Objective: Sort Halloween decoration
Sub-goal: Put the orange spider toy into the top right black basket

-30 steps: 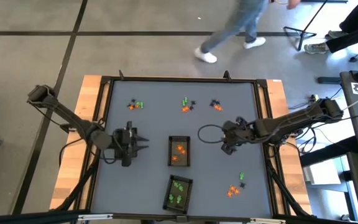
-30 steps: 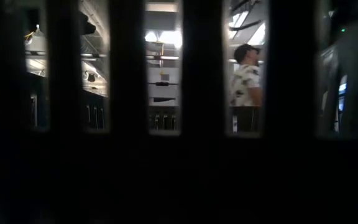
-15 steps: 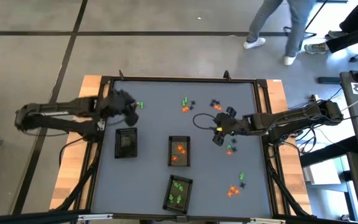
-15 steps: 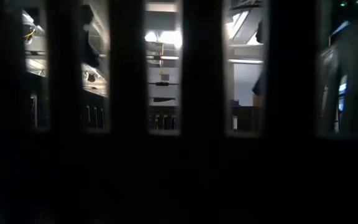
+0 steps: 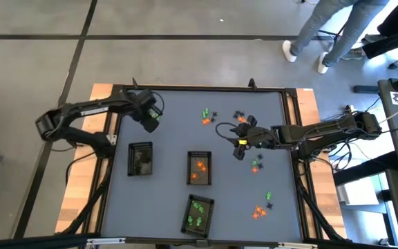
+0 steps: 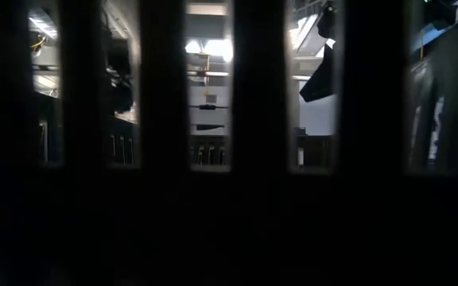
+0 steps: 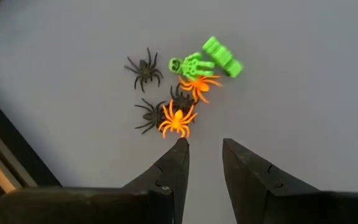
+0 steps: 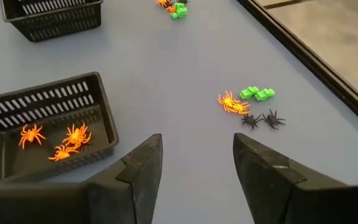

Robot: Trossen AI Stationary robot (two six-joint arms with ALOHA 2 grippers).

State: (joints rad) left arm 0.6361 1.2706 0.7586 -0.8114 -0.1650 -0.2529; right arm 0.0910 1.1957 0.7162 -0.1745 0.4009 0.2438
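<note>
At the table's far left corner a small cluster of trinkets (image 7: 179, 87) lay on the grey table (image 5: 171, 138): two orange spiders (image 7: 178, 119), three black spiders (image 7: 144, 67) and a green skeleton (image 7: 191, 64) (with a green block beside it). The left gripper (image 7: 204, 149) hovered just over them, fingers parted with nothing between. More clusters lay along the far edge and near the right. The right gripper (image 8: 194, 155) stood spread and empty beside the middle tray (image 8: 48, 99), which held orange spiders.
</note>
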